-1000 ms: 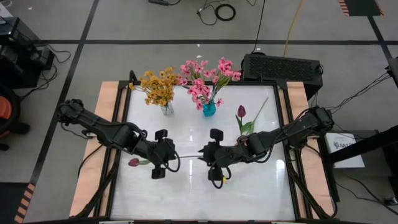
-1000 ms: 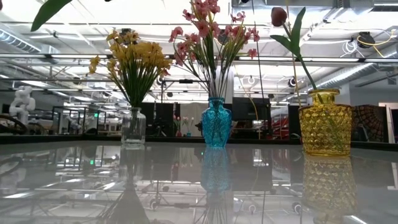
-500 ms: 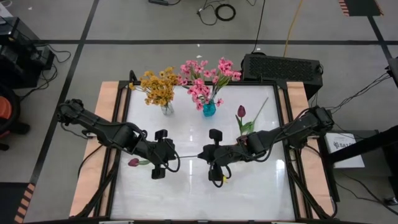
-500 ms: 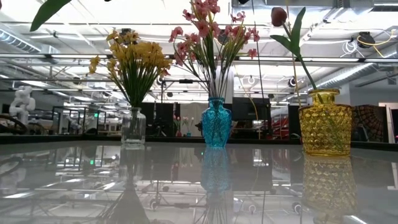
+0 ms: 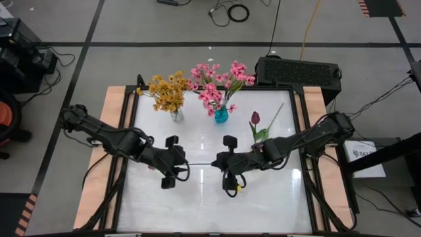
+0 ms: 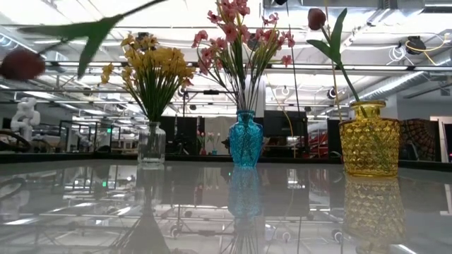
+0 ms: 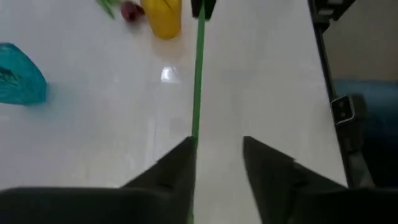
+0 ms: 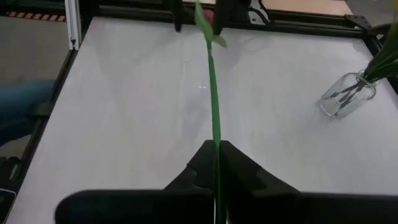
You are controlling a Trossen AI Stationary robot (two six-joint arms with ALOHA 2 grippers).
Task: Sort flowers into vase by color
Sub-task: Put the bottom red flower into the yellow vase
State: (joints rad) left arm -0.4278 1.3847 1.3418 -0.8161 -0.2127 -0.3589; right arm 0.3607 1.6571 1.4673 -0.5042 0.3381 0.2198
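**Tulip stem spanning both grippers at mid-table**

A single magenta tulip (image 6: 21, 63) hangs level above the white table (image 5: 276, 204), its thin green stem (image 5: 200, 163) running between the two arms. The right gripper (image 8: 216, 151) has its fingers pinched tight on the stem's bare end. The left gripper (image 7: 217, 144) has its fingers spread apart; the stem lies against one finger only, so the left is not clamping it. The bud and leaf sit under the left arm in the high view, hidden there.

The flower looks very light and springy: held at the far end, the stem is likely to droop and swing, with the bud end heaviest. The smooth plastic stem could twist or slide in the pads, so a firm hold on the bare stem is best, never on the soft bud or leaf.

The yellow vase (image 6: 369, 138) already holds one tulip (image 5: 255, 118) and seems the target. The yellow blossoms (image 5: 166, 91) and pink blossoms (image 5: 217, 82) stand in the clear vase (image 6: 151, 144) and blue vase (image 6: 245, 139)
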